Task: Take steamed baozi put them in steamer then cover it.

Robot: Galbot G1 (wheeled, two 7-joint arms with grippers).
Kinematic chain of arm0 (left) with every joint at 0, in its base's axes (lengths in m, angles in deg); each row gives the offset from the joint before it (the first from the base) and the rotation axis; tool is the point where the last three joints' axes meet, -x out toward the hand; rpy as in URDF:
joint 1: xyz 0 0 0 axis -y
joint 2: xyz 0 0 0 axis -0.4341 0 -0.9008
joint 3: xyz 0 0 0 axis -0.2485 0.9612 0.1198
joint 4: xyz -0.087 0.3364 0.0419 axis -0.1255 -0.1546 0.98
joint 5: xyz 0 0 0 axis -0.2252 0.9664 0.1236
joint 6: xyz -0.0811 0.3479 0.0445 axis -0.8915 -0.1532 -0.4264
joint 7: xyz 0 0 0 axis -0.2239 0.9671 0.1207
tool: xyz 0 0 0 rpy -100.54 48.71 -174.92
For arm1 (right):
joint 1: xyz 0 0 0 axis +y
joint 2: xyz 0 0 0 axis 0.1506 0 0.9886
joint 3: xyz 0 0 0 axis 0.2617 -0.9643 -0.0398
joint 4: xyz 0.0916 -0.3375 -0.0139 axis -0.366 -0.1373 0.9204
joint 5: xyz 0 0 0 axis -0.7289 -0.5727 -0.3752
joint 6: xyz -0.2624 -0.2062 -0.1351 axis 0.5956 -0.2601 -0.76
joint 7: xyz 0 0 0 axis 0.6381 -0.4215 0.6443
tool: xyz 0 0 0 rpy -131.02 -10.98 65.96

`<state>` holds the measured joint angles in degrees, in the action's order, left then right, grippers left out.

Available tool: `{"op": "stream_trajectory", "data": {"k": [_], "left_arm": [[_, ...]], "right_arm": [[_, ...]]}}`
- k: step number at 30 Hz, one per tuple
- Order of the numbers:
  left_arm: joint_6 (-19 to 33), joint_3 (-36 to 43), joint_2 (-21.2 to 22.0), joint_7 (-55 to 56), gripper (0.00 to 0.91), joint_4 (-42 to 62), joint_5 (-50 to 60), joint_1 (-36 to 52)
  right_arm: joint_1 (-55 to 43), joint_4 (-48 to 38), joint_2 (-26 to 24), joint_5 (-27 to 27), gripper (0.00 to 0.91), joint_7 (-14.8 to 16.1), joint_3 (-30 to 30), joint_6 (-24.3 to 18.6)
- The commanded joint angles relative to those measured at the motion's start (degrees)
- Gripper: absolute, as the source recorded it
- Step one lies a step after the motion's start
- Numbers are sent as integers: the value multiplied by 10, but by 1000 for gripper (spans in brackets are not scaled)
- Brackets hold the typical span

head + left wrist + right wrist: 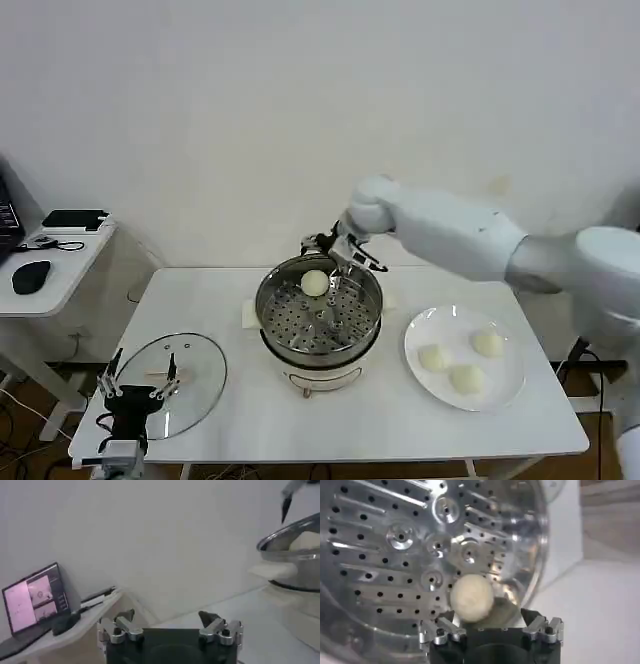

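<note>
One baozi (315, 283) lies on the steamer (320, 318) tray's far side, just left of the wide-spread right gripper (345, 262); three remain on the plate (512, 385).

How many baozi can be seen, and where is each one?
4. One baozi lies in the steamer, at its far side, below the open right claw. Three lie on the white plate. None seems hidden.

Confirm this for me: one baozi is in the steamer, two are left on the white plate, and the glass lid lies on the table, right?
Not quite. The head view shows three baozi left on the white plate, not two. The rest holds: one baozi is in the steamer, just below the right gripper, whose fingers are open, and the glass lid lies on the table.
</note>
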<state>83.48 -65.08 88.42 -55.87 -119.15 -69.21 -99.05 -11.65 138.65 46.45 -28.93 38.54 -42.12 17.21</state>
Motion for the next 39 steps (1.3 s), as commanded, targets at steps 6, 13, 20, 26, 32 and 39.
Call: {"op": "stream_trajectory", "data": {"k": [6,13,20,26,32,39], "left_arm": [[-16,-9,-39,-6,907,-11,-58,10],[-11,-7,-52,-11,907,-10,-60,18],[-11,-3,-56,-19,907,-4,-57,28],[-11,1,-54,-20,907,-4,-54,29],[-11,-1,-49,-20,907,-9,-46,25],[-11,-8,-45,-20,907,-12,-44,21]], "right_arm": [[-84,167,-204,122,907,26,-37,167],[-33,223,-333,95,907,41,-51,213],[40,250,-378,75,907,42,-44,249],[173,232,-375,51,907,38,50,260],[254,202,-348,46,907,41,103,269],[294,135,-295,37,907,51,130,261]]}}
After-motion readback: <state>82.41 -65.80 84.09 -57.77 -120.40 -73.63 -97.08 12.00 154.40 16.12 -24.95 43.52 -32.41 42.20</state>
